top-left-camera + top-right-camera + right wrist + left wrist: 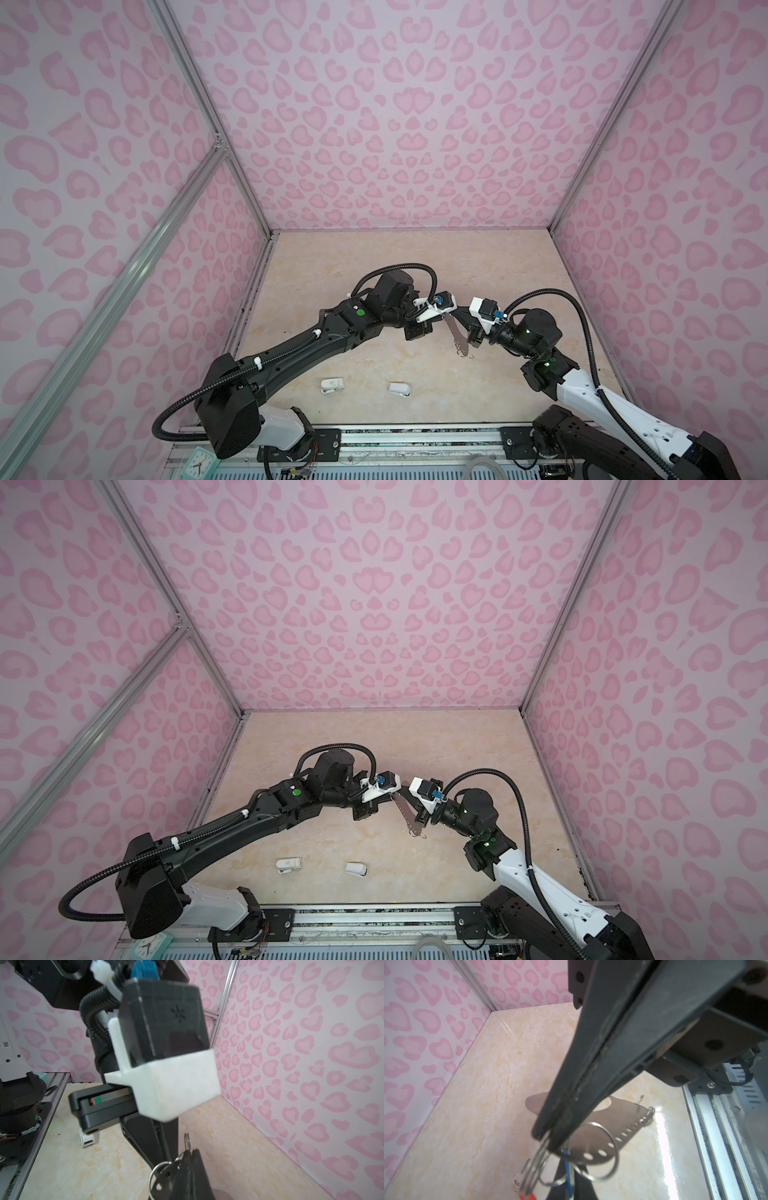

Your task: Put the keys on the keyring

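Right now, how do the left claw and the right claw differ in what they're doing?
The left claw pinches thin wire rings at its very tip; the right claw grips the flat grey keyring itself. In both top views the left claw reaches in from the left, the right claw from the right. Both are shut, raised off the table, and meet almost tip to tip.

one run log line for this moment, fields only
left gripper: shut on wire ring | right gripper: shut on keyring | silver key: beside pinched ring, attachment unclear
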Controlling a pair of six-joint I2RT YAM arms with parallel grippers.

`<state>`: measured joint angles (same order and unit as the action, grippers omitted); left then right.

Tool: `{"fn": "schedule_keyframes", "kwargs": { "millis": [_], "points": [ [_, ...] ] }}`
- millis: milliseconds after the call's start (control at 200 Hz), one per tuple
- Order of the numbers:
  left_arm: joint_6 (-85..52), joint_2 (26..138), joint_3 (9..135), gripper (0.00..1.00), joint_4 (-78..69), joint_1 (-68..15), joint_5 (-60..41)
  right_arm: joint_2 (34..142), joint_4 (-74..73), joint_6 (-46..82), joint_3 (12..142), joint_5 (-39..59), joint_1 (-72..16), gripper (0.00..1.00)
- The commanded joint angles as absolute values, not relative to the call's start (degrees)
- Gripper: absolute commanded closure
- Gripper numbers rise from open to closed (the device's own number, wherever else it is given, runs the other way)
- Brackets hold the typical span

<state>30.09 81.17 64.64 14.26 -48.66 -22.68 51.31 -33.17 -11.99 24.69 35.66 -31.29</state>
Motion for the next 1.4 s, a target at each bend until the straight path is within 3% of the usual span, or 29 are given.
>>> {"fn": "schedule_keyframes", "kwargs": {
  "millis": [0, 115, 275, 460, 735, 765, 1080, 1395],
  "points": [
    [32.24, 81.75, 66.23, 0.97, 15.29, -48.78, -27.35, 51.07, -35.71, -11.53, 24.01, 35.43, -31.05, 1.0],
    [32.67, 81.57, 66.62, 0.95, 15.64, -48.78, -26.54, 50.33, -35.75, -11.56, 23.23, 35.51, -30.58, 1.0],
    [31.82, 79.79, 65.61, 0.7, 14.66, -48.34, -23.18, 49.23, -35.29, -11.81, 22.76, 37.91, -29.45, 1.0],
    [31.27, 76.25, 63.25, 0.6, 14.33, -46.77, -20.73, 48.69, -35.14, -11.78, 22.68, 39.87, -28.84, 1.0],
    [33.72, 73.29, 64.33, 0.63, 14.76, -46.23, -20.33, 49.48, -35.46, -11.53, 23.25, 41.89, -28.79, 1.0],
    [33.83, 73.45, 64.86, 0.67, 14.85, -46.23, -20.83, 49.57, -35.46, -11.53, 23.37, 42.21, -28.88, 1.0],
    [34.67, 76.32, 69.01, 0.74, 16.75, -46.37, -27.48, 49.38, -35.02, -11.17, 23.74, 42.82, -28.85, 1.0],
    [35.77, 77.78, 69.98, 0.76, 18.81, -46.64, -28.87, 50.09, -35.46, -11.19, 24.27, 43.45, -28.83, 1.0]
  ]
}}
